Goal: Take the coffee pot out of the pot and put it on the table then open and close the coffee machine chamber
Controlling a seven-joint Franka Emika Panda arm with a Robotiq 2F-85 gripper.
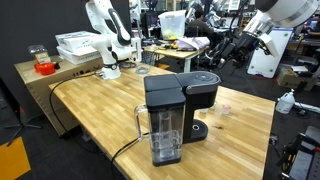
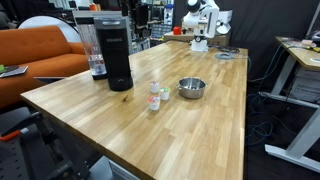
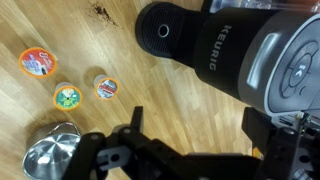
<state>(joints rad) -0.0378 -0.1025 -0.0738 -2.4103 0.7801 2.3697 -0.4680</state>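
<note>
Three round foil-topped coffee pods (image 3: 67, 97) lie on the light-wood butcher-block counter (image 3: 60, 25) near a small shiny steel bowl (image 3: 52, 155). Beside them, near a counter edge, stands the black boxy plastic coffee machine (image 3: 220, 55), its black hinged top chamber lid (image 3: 295, 70) down. Above it, in the wrist view, the end effector (image 3: 192, 140) hangs with jaws spread wide, gripping nothing.
</note>
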